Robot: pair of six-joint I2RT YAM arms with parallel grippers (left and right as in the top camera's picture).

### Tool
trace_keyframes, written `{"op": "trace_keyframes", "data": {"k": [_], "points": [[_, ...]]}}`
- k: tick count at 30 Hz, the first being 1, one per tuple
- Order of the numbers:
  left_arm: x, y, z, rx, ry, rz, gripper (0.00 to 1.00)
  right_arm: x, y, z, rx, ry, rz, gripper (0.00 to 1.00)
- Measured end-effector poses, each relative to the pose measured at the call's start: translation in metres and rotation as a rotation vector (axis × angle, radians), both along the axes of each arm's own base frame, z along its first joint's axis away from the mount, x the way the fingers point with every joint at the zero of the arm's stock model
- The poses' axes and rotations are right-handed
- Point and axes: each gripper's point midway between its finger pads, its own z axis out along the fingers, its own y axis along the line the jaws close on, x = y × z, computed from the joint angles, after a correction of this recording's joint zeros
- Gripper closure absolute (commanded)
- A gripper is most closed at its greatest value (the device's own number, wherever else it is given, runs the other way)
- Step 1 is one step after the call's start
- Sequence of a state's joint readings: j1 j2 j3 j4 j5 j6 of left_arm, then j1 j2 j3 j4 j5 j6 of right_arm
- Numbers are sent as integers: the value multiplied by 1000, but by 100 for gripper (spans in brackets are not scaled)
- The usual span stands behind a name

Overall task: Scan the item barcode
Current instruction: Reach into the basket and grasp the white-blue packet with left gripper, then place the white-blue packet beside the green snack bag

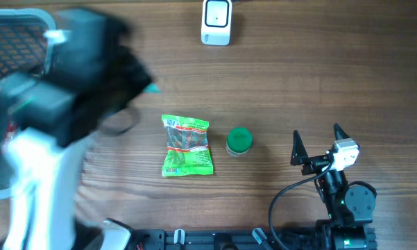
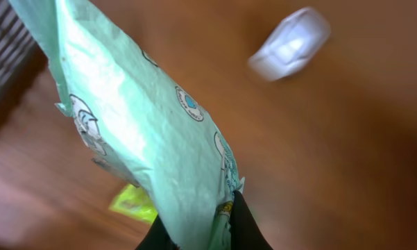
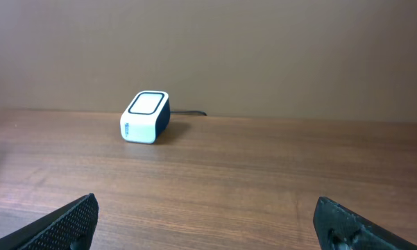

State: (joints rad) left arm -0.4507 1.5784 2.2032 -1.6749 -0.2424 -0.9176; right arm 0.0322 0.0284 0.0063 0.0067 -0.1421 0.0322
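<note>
Step in hand, as judged: present the held item to the scanner, which stands at the far centre of the counter. The item is a pale green pouch, held above the left part of the counter, clear of the surface. No barcode is visible on the face that shows, so locate it first and rotate the wrist until the printed code faces the scanner window. Approach slowly. Keep the film flat, because creases or glare may prevent a read, then hold steady in front of the window. Keep the pouch clear of the basket at the far left. The left fingers are pressed together, pinching the lower edge of the pouch, which stands out beyond them. The right fingers are spread wide and hold nothing; they are parked at the near right, touching no item. A snack packet and a green-capped jar lie side by side at the centre.
</note>
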Motion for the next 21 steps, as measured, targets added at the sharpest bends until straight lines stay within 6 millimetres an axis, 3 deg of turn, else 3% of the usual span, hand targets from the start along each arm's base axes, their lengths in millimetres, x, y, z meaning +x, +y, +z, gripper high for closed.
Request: {"op": "trace_keyframes", "data": {"k": [2,5,10,11,15,17,18,20,21], "points": [[9,-7,-51,100,134,51,96,0,0,0,0,0,0,0],[10,0,-130,224,308,170,96,0,0,0,0,0,0,0],[5,8,-215,250,379,269,96,0,0,0,0,0,0,0],[1,10,-242,240,395,286,96,0,0,0,0,0,0,0],[14,0,-288,139,332,281,93,0,0,0,0,1,0,0],[6,2,-309,129,344,279,91,0,0,0,0,1,0,0],[2,3,-316,130,352,279,86,0,0,0,0,1,0,0],[-8,9,-329,139,376,283,65,0,0,0,0,1,0,0],[-11,11,-331,145,390,282,45,0,0,0,0,1,0,0]]}}
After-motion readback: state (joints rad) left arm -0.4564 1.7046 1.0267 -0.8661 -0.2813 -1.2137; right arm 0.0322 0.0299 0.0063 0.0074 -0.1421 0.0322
